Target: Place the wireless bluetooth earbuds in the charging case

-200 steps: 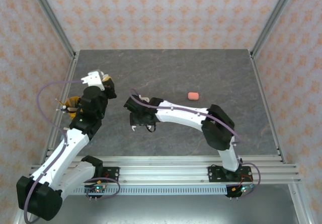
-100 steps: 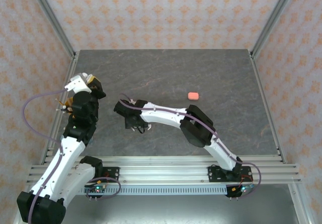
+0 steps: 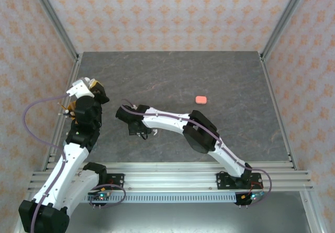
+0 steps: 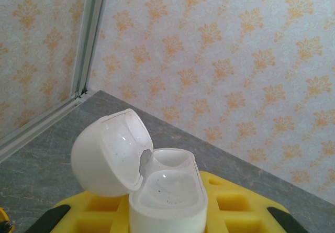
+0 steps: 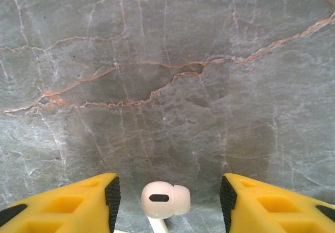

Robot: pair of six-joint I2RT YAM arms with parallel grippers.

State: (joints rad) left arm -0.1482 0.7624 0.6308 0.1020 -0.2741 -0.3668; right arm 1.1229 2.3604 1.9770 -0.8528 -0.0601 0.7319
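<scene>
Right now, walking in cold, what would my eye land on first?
Probably the open white charging case, lid flipped back and both sockets empty, clamped in the yellow fingers of the left gripper. Next, a tiny white earbud lying on the grey marbled table between the open fingers of the right gripper. A small pink case sits alone farther back.

Greys, whites and yellows under flowered wallpaper

The dark grey marble-patterned tabletop [image 5: 167,60] shows rust-orange and white veins. The small white stemmed earbud [image 5: 163,199] has a black oval vent, and the glossy white charging case [image 4: 157,186] carries dark flecks. The yellow fingers [image 5: 78,201] have black pad edges. The cream wallpaper [image 4: 235,60] repeats orange floral motifs. A small coral-pink rounded case [image 3: 201,99] lies at three o'clock from the table's middle. The white arms [image 3: 167,120] have black joints and purple cables [image 3: 31,112].
</scene>
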